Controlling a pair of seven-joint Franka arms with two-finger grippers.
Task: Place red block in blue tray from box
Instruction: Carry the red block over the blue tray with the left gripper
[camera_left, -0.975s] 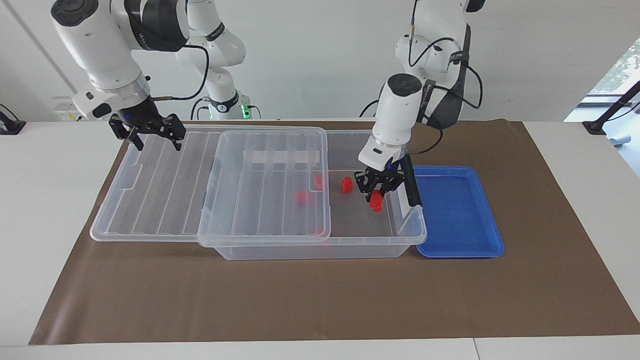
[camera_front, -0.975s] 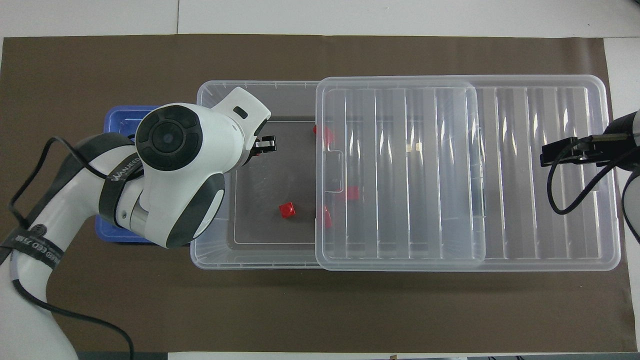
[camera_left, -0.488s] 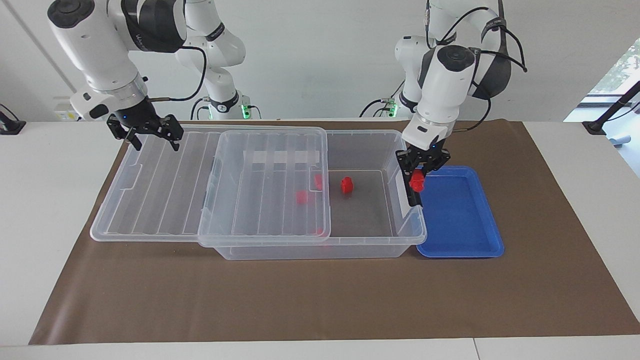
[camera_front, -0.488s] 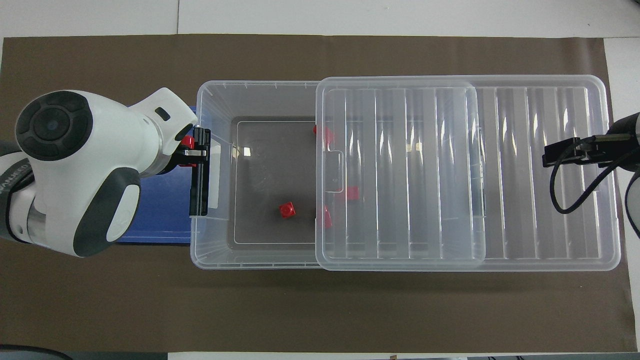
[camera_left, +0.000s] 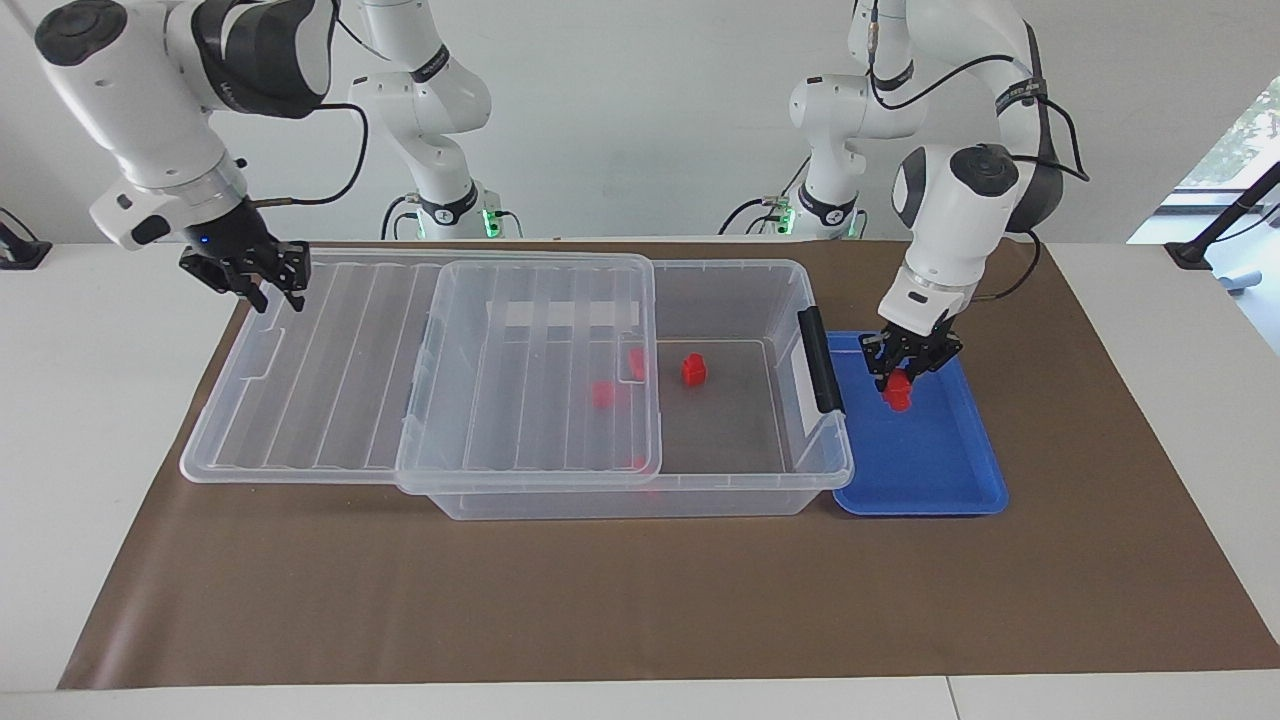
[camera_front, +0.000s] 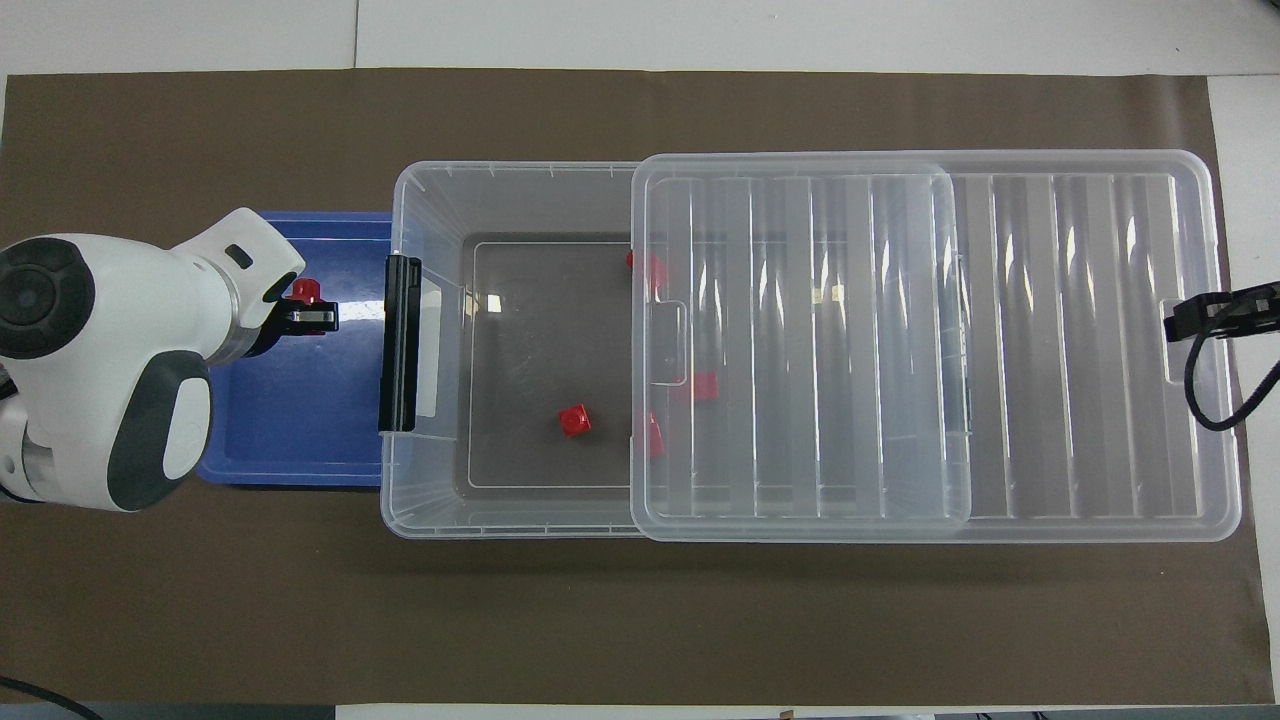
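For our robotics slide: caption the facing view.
Left gripper lowers red block into blue tray beside the box.

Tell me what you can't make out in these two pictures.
- How high the red block hangs over the blue tray: neither view shows the gap clearly.
- The blocks under the lid: its ribs blur them.
- The right gripper: overhead view's edge cuts it off.

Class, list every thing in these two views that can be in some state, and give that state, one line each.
Box: open at the tray end.
Lid: slid aside, half over the box.
Latch: up on the box's end wall.
Tray: empty.
Red block: in the left gripper, above the tray.
Right gripper: over the lid's end, holding nothing.
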